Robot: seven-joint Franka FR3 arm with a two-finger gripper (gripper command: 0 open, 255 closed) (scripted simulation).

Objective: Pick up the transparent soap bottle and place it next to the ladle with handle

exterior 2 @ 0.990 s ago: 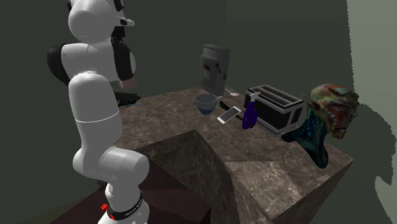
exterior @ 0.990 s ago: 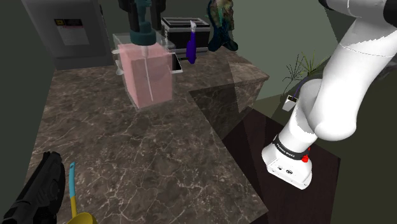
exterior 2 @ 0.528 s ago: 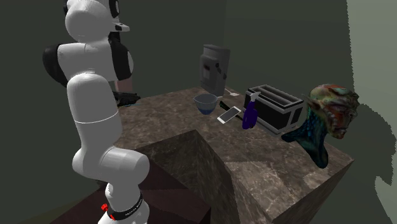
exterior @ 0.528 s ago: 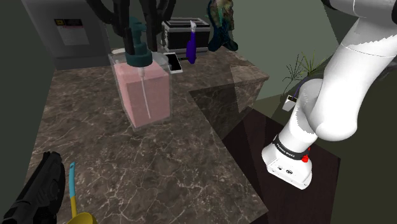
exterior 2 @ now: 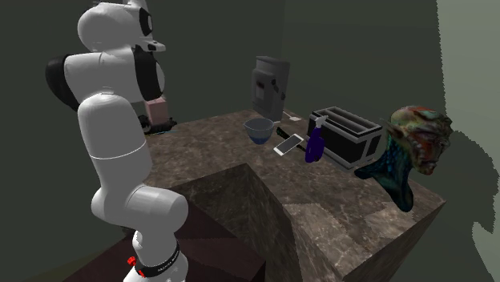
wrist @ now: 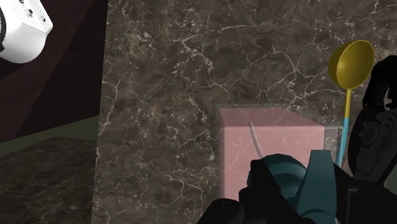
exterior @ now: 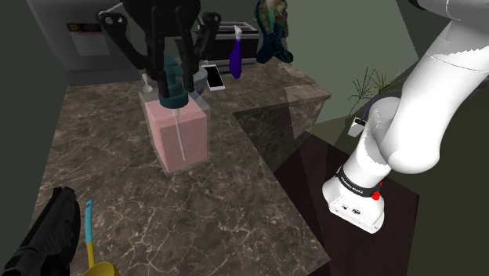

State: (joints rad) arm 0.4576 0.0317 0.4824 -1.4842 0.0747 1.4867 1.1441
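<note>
Hidden: in the second exterior view the arm [exterior 2: 112, 144] covers most of the soap bottle [exterior 2: 158, 112], leaving a pink strip beside the upper link.
Cut off: the ladle [exterior: 92, 249] runs out at the shoulder view's lower edge, so little more than the rim of its bowl and its handle show there. The black object [exterior: 51, 231] beside it is cropped too (what it is I cannot make out).
Unclear: whether the bottle's base rests on the counter [exterior: 157, 212] or hangs just above it.
Bottle: a clear, square-sided block with pink liquid inside, a thin pale tube down its middle and a teal pump cap on top. It stands upright.
Ladle: a round yellow bowl on a slim light-blue handle, lying flat on the stone.
Counter: dark brown marble with pale branching veins, and a sharp-edged step down at its side.
Gripper: the gripper [exterior: 172, 78] is clamped on the teal pump cap, one black finger on each side. The bottle's body hangs straight below it.
Wrist view: the gripper [wrist: 296, 186] clasps the cap, the soap bottle [wrist: 270, 143] extends beyond the fingers, and the ladle [wrist: 345, 124] lies just past one side of it.
Position: in the shoulder view the bottle is mid-counter toward the far side, well apart from the ladle at the near left corner.
Behind: a phone [exterior: 213, 77], a purple spray bottle [exterior: 237, 53] and a toaster [exterior 2: 346, 134] sit near the counter's back edge.
</note>
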